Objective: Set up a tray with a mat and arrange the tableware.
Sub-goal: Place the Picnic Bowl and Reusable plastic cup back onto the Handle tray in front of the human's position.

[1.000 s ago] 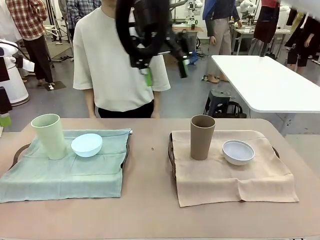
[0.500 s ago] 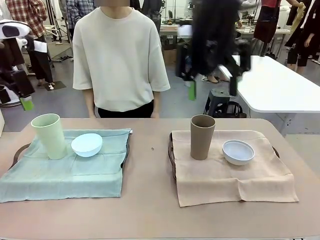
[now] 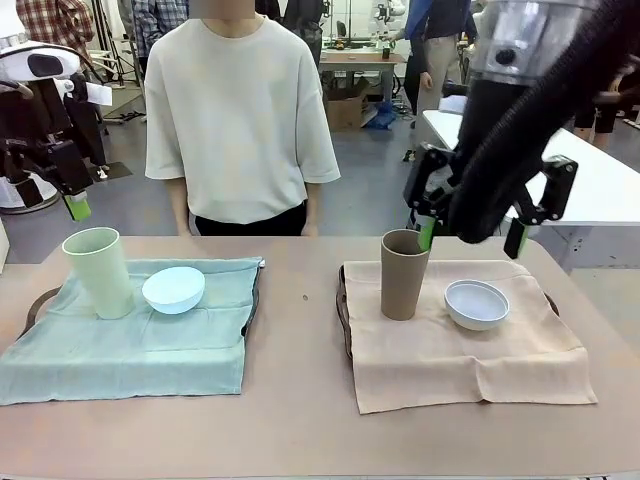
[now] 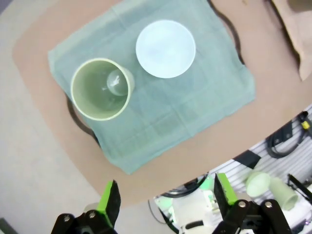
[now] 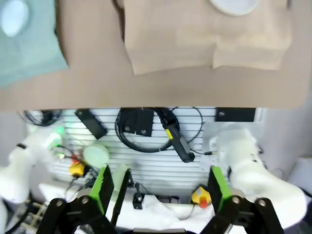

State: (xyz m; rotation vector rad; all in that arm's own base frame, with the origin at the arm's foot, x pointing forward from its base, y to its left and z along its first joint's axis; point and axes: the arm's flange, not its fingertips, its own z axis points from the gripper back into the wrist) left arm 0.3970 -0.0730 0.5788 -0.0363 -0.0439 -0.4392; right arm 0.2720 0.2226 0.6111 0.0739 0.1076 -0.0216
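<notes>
Tableware is sitting in two sets on the counter [image 3: 300,400], one per tray. On the left side, the pale green tumbler [image 3: 99,271] is standing upright on the green mat [image 3: 130,340], with the light blue bowl [image 3: 173,289] just beside it, looking like it's sitting right way up, though I can't be totally sure from the front. From the left wrist camera you're looking straight down into the green tumbler [image 4: 101,89], and the blue bowl [image 4: 165,48] is sitting close to it on the same mat [image 4: 195,97]. The dark tray rim [image 3: 40,300] is peeking out from under the cloth.

On the right side, the brown tumbler [image 3: 404,274] is standing upright on the beige mat [image 3: 460,360], and the greyish-white bowl [image 3: 476,304] is sitting right way up a little apart from it. That tray's edge [image 3: 342,310] is showing along the mat's left side.

Both arms are hanging up off the counter and not holding anything. The left hand [image 3: 76,207] is hovering high up on the near side of the green tumbler; in its own camera the left hand [image 4: 165,197] is spread open with nothing between the fingers. The right hand [image 3: 471,234] is hanging wide open above the brown tumbler and white bowl, one finger overlapping the tumbler's rim in the picture. Its wrist camera is showing the right hand [image 5: 160,185] open too, looking past the counter's near edge.

A person in a white t-shirt [image 3: 238,110] is standing at the far side of the counter.
</notes>
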